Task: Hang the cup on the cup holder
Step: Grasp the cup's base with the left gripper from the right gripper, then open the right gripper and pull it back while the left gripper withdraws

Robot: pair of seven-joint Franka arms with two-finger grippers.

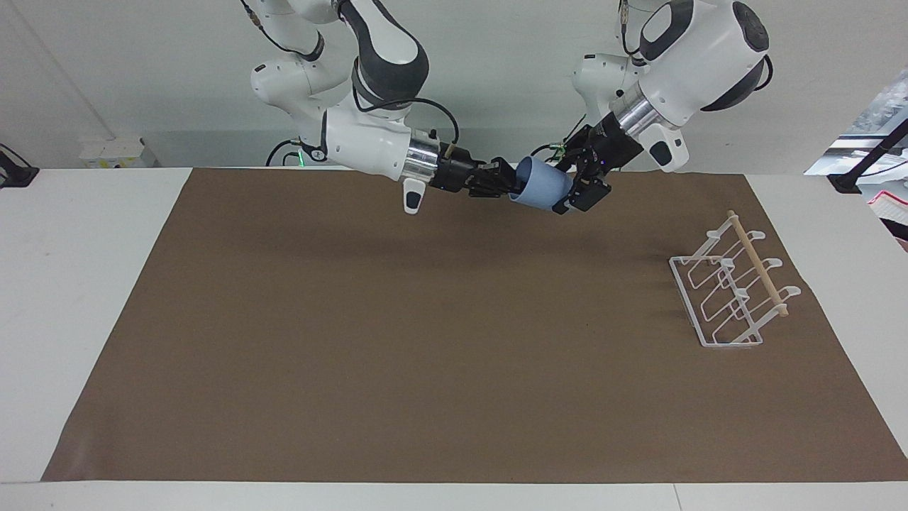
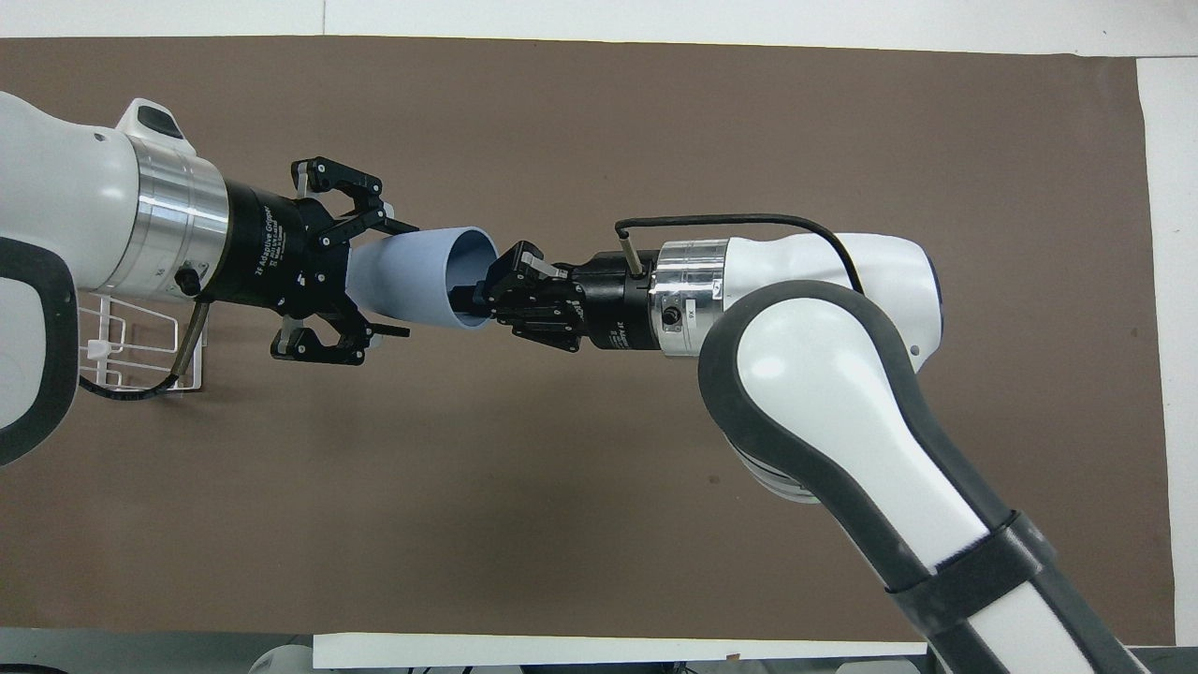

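Observation:
The light blue cup (image 1: 543, 189) lies sideways in the air over the middle part of the brown mat. My right gripper (image 1: 512, 187) is shut on its rim, also seen in the overhead view (image 2: 482, 295). My left gripper (image 1: 571, 190) is open, its fingers straddling the cup's (image 2: 421, 276) tapered base, one on each side (image 2: 398, 279). I cannot tell if they touch it. The white wire cup holder (image 1: 734, 291) with its wooden dowel stands on the mat toward the left arm's end. In the overhead view the cup holder (image 2: 131, 342) is partly hidden under the left arm.
A brown mat (image 1: 425, 319) covers most of the white table (image 1: 85, 284). Nothing else stands on it.

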